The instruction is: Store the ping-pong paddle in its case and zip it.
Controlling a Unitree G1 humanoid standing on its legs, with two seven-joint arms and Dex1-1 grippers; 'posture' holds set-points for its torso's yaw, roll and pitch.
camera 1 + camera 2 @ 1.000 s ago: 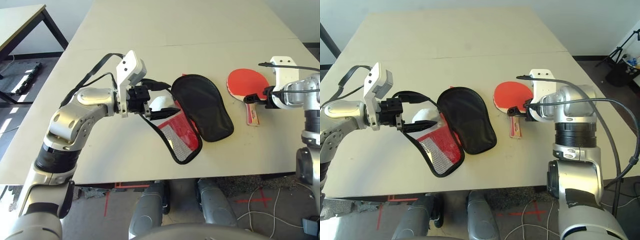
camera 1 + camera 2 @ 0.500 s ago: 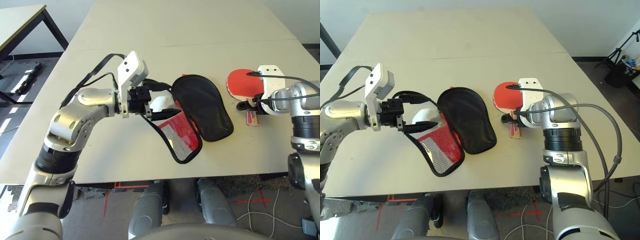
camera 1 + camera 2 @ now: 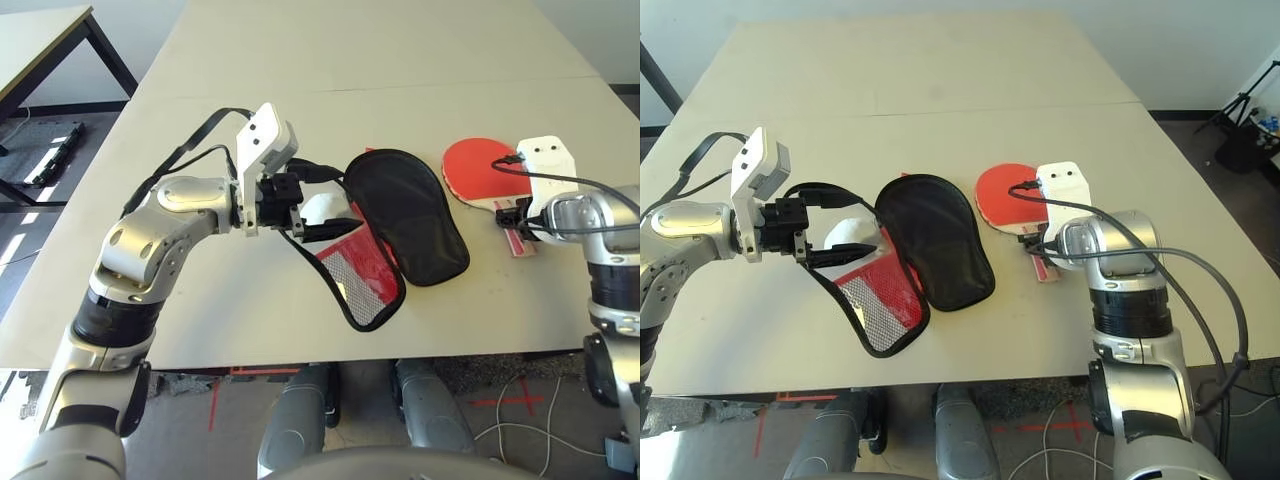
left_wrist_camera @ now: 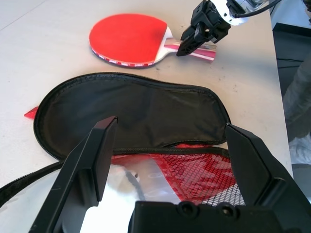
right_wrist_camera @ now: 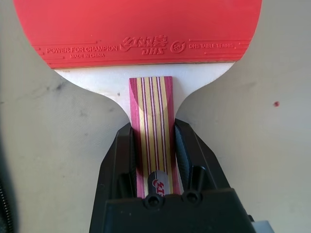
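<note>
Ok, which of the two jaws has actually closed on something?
The right gripper: its jaws clamp the ping-pong paddle by the striped handle. The left gripper stands open over the case.

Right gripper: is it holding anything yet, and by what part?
Yes: the right gripper has its fingers closed on both sides of the striped handle of the ping-pong paddle, which lies flat on the table.
</note>
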